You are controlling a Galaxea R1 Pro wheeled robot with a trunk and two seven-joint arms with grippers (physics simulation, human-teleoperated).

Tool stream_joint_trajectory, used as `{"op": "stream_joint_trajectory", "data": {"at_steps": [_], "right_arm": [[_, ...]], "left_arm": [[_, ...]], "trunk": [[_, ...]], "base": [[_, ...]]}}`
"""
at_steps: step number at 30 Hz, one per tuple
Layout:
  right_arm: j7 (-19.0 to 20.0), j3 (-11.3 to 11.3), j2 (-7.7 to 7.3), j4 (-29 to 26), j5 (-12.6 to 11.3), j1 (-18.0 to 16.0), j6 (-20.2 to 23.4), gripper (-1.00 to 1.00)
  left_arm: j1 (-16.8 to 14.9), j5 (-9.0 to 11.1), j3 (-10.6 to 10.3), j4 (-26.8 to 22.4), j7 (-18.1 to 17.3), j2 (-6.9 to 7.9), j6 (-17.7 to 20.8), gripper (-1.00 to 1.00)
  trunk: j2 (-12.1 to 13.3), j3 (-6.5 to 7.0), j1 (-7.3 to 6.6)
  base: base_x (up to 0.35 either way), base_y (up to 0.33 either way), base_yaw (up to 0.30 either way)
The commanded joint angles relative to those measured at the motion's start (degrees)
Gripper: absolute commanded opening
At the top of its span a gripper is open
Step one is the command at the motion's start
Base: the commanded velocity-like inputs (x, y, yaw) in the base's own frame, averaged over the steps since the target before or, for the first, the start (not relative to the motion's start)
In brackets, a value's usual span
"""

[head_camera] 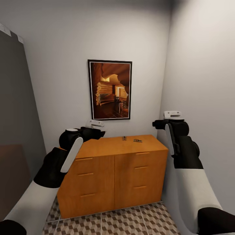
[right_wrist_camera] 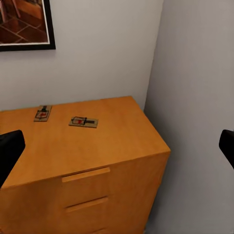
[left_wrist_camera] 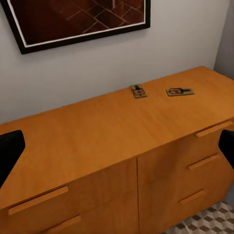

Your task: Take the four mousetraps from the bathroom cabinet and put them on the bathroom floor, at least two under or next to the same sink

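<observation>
The orange-brown cabinet [head_camera: 111, 173] stands against the back wall, doors and drawers closed. Two mousetraps lie on its flat top near the back right: one [head_camera: 124, 138] [left_wrist_camera: 138, 91] [right_wrist_camera: 43, 113] closer to the wall, the other [head_camera: 137, 140] [left_wrist_camera: 179, 91] [right_wrist_camera: 84, 121] to its right. My left gripper [head_camera: 98, 132] [left_wrist_camera: 117, 148] hovers open above the top's left end. My right gripper [head_camera: 158, 123] [right_wrist_camera: 117, 146] hangs open above the cabinet's right end. Both are empty, well short of the traps. Cube-patterned bathroom floor [head_camera: 130, 222] shows in front of the cabinet.
A framed picture [head_camera: 110, 89] hangs on the wall above the cabinet. The right wall [head_camera: 202, 81] runs close beside the cabinet and my right arm. A dark panel [head_camera: 16, 114] lines the left side.
</observation>
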Motion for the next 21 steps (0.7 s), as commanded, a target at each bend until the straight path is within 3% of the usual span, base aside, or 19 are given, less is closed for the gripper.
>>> {"op": "stream_joint_trajectory", "data": {"at_steps": [1,16,21], "right_arm": [[0.09,-0.05,0.08,-0.03,0.24,-0.07,0.24,1.0],[0.1,0.27,0.2,-0.87,0.22,-0.09,0.24,1.0],[0.1,0.29,0.16,-1.0,0.22,-0.09,0.24,1.0]], "left_arm": [[-0.07,0.58,-0.11,-0.04,0.6,0.03,0.14,1.0],[-0.08,0.94,0.12,0.3,0.62,-0.04,0.18,1.0],[-0.08,2.08,0.04,0.46,0.62,-0.07,0.18,1.0]], "trunk": [[-0.06,-0.09,0.02],[-0.06,-0.09,0.02],[-0.06,-0.09,0.02]], "base": [[0.127,0.0,0.0],[0.271,0.0,0.0],[0.32,0.0,0.0]]}}
